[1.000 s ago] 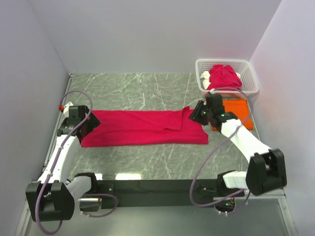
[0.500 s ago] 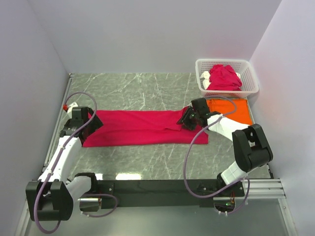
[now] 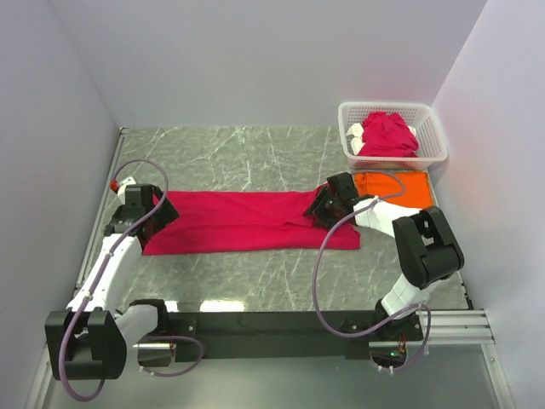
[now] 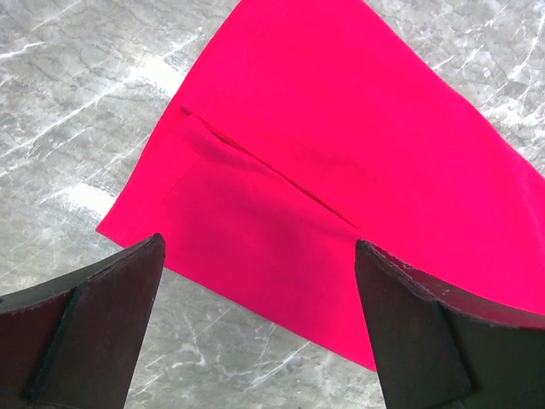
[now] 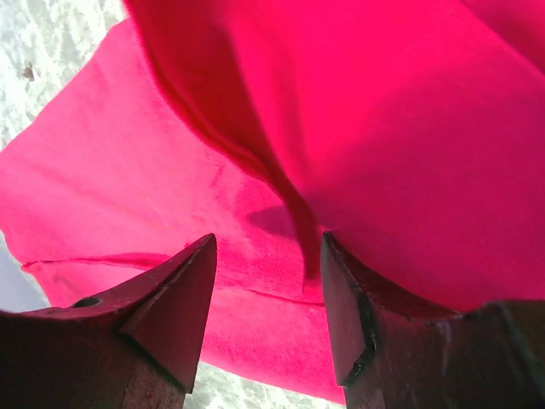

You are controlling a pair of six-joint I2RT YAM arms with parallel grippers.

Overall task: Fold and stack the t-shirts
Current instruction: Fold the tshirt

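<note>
The right gripper (image 5: pixel 268 243) is seen low over the right end of the long crimson t-shirt (image 3: pixel 243 221), its jaws parted to a moderate gap. In the right wrist view a raised fold of the cloth runs down toward that gap, close to the inner face of one finger. No cloth is shown pinched between the two fingers, so nothing is held. From above, the shirt's far right corner is hidden by this gripper's black body.

The left gripper (image 4: pixel 260 247) is held above the shirt's left end with its jaws spread wide, and nothing is gripped. Between its fingers (image 4: pixel 94 324) the cloth's left edge, a straight crease and the marbled table (image 3: pixel 230 158) are shown.

The crimson t-shirt is laid flat as a long band across the middle of the table, from one gripper to the other. Just beside its right end a folded orange t-shirt (image 3: pixel 402 186) is laid flat. Its near left part is covered by the right arm's white forearm (image 3: pixel 379 213), and a mauve cable (image 3: pixel 317 273) is looped from that arm over the table's near side.

Behind the orange t-shirt, in the far right corner, a white lattice basket (image 3: pixel 430 128) is placed; whether the two touch cannot be told. Bunched crimson shirts (image 3: pixel 387 135) are piled inside it. The table is enclosed by pale walls (image 3: pixel 255 60) on three sides.
</note>
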